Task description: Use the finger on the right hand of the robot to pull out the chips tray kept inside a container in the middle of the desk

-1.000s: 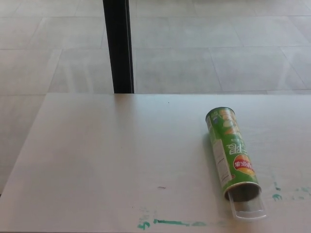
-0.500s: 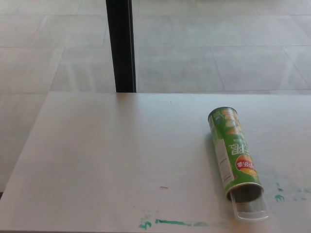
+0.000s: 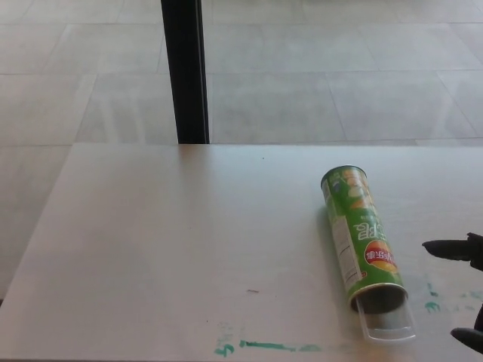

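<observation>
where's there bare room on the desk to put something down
The widest bare patch is the left and middle of the desk, between the black post at the far edge and the green marks at the near edge. It is crowded on the right: the lying chips container, its clear tray poking out, and the right hand coming in.

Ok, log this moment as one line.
chips can lying on desk | clear tray protruding | right hand at edge, apart

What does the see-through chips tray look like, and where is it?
On the pale desk, right of middle, a green chips can lies on its side. The clear plastic tray pokes out of its near open end, the only see-through thing there.
</observation>
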### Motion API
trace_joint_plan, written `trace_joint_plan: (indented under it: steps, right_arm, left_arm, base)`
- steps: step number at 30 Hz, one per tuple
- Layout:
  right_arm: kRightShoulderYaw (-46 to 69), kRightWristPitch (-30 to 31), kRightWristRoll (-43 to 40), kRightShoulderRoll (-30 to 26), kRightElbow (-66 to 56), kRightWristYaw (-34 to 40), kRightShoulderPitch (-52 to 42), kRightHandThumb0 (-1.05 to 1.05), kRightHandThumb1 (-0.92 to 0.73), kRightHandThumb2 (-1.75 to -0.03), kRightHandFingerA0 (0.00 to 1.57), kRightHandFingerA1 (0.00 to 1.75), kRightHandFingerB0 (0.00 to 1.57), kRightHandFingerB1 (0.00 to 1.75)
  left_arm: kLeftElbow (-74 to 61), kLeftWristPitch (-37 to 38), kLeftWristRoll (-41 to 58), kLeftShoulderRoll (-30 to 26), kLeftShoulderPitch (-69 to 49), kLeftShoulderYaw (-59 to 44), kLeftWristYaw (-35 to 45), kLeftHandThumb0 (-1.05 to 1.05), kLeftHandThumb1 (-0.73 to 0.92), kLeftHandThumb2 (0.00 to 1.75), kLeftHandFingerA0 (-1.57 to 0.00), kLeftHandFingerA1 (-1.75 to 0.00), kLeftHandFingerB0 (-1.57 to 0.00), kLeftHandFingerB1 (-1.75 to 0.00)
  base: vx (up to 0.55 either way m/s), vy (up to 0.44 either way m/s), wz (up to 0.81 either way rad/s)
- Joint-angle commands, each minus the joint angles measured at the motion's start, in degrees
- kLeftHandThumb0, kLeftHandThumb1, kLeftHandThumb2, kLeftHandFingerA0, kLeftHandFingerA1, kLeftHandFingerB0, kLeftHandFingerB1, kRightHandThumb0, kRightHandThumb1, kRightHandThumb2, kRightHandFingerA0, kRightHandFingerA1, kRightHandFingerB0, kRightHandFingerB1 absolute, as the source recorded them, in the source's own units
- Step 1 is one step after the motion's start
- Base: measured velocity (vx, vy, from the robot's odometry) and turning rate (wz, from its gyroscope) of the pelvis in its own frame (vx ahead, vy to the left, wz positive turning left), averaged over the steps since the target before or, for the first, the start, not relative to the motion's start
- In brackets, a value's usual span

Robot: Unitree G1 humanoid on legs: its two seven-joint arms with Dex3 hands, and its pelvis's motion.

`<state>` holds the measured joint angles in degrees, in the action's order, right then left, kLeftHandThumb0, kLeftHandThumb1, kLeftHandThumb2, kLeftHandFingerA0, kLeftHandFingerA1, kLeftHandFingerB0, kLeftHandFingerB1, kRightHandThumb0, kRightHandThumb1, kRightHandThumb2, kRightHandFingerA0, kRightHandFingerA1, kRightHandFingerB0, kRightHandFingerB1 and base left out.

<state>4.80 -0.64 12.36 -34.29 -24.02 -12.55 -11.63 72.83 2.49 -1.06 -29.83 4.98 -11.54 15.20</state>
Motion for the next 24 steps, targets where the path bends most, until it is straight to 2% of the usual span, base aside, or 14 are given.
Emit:
trace_joint_plan:
  steps: [1,4,10,11,12,13,14,15,18,20,24]
  right_arm:
    - [-3.2,-0.8,9.3,-4.0,4.9,-1.1,3.9,-0.07,-0.49,-0.55,0.96,1.06,0.37,0.39]
    - [-5.2,-2.7,10.9,-4.6,6.3,-0.5,5.5,-0.09,-0.49,-0.54,0.99,1.0,0.4,0.4]
    - [-8.2,-5.3,13.0,-4.8,8.6,0.0,7.6,-0.07,-0.49,-0.54,1.02,1.01,0.4,0.4]
    - [-8.7,-5.3,13.8,-5.0,9.2,0.0,7.9,-0.11,-0.46,-0.56,1.02,1.05,0.38,0.41]
    - [-9.3,-5.1,14.8,-5.2,9.5,-0.3,8.1,-0.1,-0.48,-0.55,1.0,1.04,0.39,0.41]
    - [-9.8,-5.1,15.4,-5.4,9.8,-0.3,8.2,-0.07,-0.49,-0.54,1.0,1.03,0.4,0.4]
    - [-10.6,-5.6,16.2,-5.5,10.8,-0.1,8.5,-0.08,-0.48,-0.55,1.01,1.1,0.39,0.41]
    - [-11.5,-6.1,17.2,-5.6,11.8,0.2,8.7,-0.1,-0.47,-0.55,1.01,1.04,0.41,0.41]
    - [-12.4,-5.4,18.0,-5.6,11.9,-0.9,8.8,-0.13,-0.46,-0.57,1.0,1.07,0.39,0.41]
    - [-13.1,-6.6,19.0,-5.0,12.2,0.3,8.7,-0.14,-0.45,-0.57,1.01,1.05,0.4,0.42]
    - [-14.1,-7.8,20.9,-4.4,12.6,1.8,8.4,-0.17,-0.44,-0.58,1.02,1.02,0.41,0.44]
  left_arm:
    - [-0.1,0.9,-0.9,-2.0,0.2,1.0,0.0,-0.5,0.73,0.62,-0.58,-0.64,-0.56,-0.56]
    - [0.7,0.5,-0.5,-1.8,0.5,0.8,-0.2,-0.48,0.72,0.61,-0.6,-0.63,-0.6,-0.57]
    - [0.5,1.2,-0.5,-1.5,0.3,0.9,-0.8,-0.48,0.71,0.61,-0.61,-0.61,-0.59,-0.53]
    - [0.1,0.8,0.0,-1.7,0.4,0.6,0.3,-0.46,0.75,0.62,-0.57,-0.64,-0.51,-0.52]
    - [0.3,0.9,-0.1,-1.7,0.5,0.7,0.6,-0.49,0.71,0.61,-0.55,-0.59,-0.56,-0.54]
    - [0.2,1.0,-0.2,-1.8,0.5,0.8,0.5,-0.48,0.73,0.62,-0.57,-0.63,-0.53,-0.53]
    - [0.2,1.1,-0.4,-1.9,0.5,1.0,0.5,-0.48,0.72,0.61,-0.58,-0.64,-0.54,-0.54]
    - [0.6,1.1,-0.6,-1.8,0.9,1.1,0.2,-0.46,0.71,0.61,-0.58,-0.63,-0.55,-0.54]
    - [0.1,0.4,-0.1,-1.8,0.9,0.9,0.1,-0.45,0.72,0.61,-0.58,-0.63,-0.54,-0.54]
    - [0.5,0.7,-0.4,-1.8,1.0,1.1,-0.1,-0.46,0.72,0.61,-0.61,-0.64,-0.57,-0.53]
    - [0.6,0.3,-0.3,-1.8,1.2,1.1,0.0,-0.47,0.71,0.61,-0.58,-0.64,-0.58,-0.54]
  base:
    - [0.0,0.0,0.0]
    - [0.0,0.0,0.0]
    - [0.0,0.0,0.0]
    - [0.0,0.0,0.0]
    - [0.0,0.0,0.0]
    - [0.0,0.0,0.0]
    - [0.0,0.0,0.0]
    - [0.0,0.0,0.0]
    - [0.0,0.0,0.0]
    - [0.0,0.0,0.0]
    - [0.0,0.0,0.0]
